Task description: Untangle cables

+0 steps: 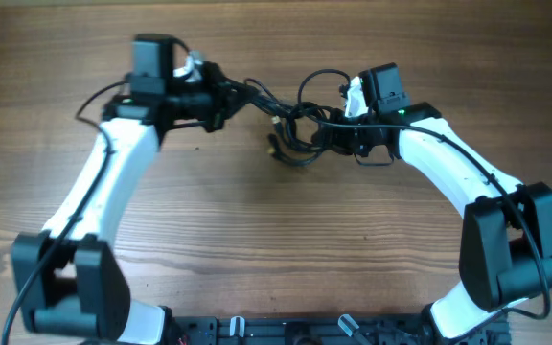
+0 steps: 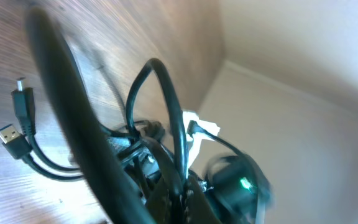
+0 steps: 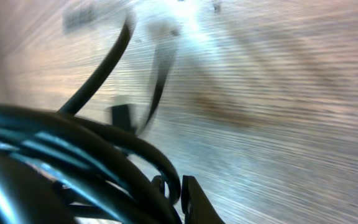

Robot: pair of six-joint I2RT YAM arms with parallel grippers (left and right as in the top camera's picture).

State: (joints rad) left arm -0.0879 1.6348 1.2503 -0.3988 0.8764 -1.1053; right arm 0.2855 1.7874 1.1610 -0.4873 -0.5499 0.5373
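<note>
The cables (image 1: 293,126) are a bunch of thin black cords in loose loops at the back middle of the wooden table. My left gripper (image 1: 241,96) is shut on strands at the bunch's left side, drawn towards it. My right gripper (image 1: 332,134) is shut on the bunch's right side. In the left wrist view the jaws (image 2: 182,202) close on black cords (image 2: 166,93), and two silvery plug ends (image 2: 11,137) hang over the wood to the left. In the right wrist view a cord loop (image 3: 135,146) sits between the jaws (image 3: 182,190).
The wooden table (image 1: 276,230) spreads in front of the bunch. The right arm's wrist with a green light (image 2: 244,183) is close behind the bunch in the left wrist view. Both arm bases (image 1: 286,331) stand at the front edge.
</note>
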